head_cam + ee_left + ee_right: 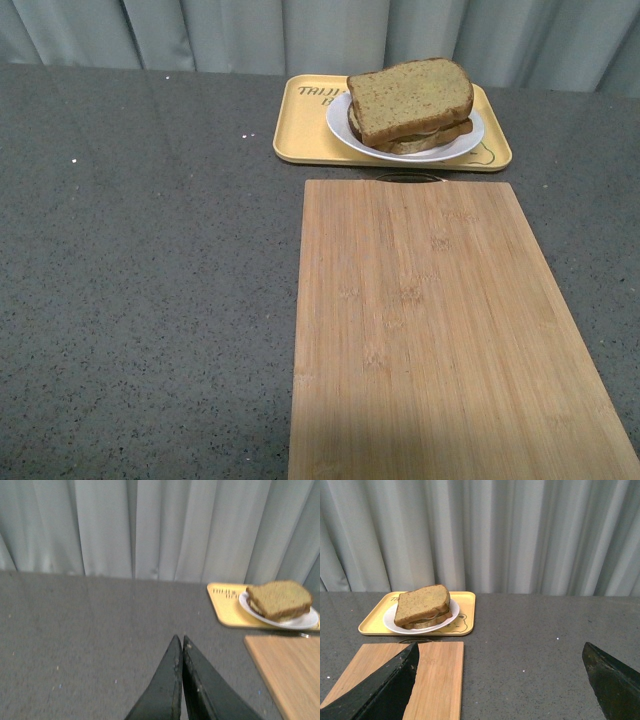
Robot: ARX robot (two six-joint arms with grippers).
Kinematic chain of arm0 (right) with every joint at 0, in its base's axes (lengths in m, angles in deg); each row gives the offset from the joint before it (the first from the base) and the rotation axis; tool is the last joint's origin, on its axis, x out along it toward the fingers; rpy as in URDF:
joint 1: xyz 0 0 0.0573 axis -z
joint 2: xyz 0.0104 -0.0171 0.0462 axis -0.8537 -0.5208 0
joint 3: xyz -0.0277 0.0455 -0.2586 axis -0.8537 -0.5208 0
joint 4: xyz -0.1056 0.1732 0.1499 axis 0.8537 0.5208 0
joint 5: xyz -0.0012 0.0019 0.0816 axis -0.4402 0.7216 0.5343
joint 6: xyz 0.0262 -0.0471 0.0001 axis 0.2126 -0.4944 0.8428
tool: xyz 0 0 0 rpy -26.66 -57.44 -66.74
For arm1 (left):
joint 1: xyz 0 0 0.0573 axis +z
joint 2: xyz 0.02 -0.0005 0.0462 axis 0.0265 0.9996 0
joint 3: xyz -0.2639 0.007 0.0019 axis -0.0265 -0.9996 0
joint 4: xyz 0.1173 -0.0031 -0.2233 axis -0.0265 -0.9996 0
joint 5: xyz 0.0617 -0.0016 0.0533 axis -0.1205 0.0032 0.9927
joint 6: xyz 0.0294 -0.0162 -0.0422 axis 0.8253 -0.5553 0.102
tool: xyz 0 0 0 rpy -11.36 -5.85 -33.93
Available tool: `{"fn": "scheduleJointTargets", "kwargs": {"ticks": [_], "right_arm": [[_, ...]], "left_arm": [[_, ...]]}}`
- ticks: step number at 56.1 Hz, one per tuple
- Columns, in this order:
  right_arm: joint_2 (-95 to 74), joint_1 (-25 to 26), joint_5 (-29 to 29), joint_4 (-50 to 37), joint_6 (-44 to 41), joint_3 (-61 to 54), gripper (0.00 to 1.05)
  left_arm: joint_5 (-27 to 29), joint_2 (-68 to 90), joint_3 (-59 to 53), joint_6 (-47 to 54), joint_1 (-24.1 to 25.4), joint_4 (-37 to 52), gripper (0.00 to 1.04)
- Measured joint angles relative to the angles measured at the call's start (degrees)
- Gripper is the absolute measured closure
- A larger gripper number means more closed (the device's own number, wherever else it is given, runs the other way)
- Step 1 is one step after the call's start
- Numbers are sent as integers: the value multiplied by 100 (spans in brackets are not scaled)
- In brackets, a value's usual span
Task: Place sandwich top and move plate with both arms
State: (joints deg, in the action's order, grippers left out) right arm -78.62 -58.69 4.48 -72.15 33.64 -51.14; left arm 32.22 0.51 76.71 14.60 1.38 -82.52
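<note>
The speckled brown bread slice [410,97] lay on top of the sandwich on the round white plate [460,148], and the plate sat on a flat yellow tray [300,130] with rounded corners near the far edge of the grainy grey worktop [140,280]. A smooth wooden board [440,340] lay flat just in front of the tray. The left gripper [179,642] had its pointed black fingers pressed together and held nothing, the right gripper [500,655] was spread wide apart and held nothing too, and the brown letters on the tray were too blurry to read.
</note>
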Motion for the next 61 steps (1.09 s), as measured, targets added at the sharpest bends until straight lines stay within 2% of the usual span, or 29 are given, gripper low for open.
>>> {"fn": "scheduleJointTargets", "kwargs": {"ticks": [10, 20, 31, 34, 41, 45, 61], "right_arm": [[0, 0, 0, 0, 0, 0, 9], [0, 0, 0, 0, 0, 0, 9], [0, 0, 0, 0, 0, 0, 9], [0, 0, 0, 0, 0, 0, 9], [0, 0, 0, 0, 0, 0, 9], [0, 0, 0, 0, 0, 0, 9], [0, 0, 0, 0, 0, 0, 9]], "left_arm": [[0, -59, 0, -2, 0, -31, 99], [0, -68, 0, 0, 0, -31, 65], [0, -70, 0, 0, 0, -31, 35], [0, -70, 0, 0, 0, -31, 22], [0, -70, 0, 4, 0, -33, 5], [0, -70, 0, 4, 0, -31, 7], [0, -70, 0, 4, 0, -31, 7]]}}
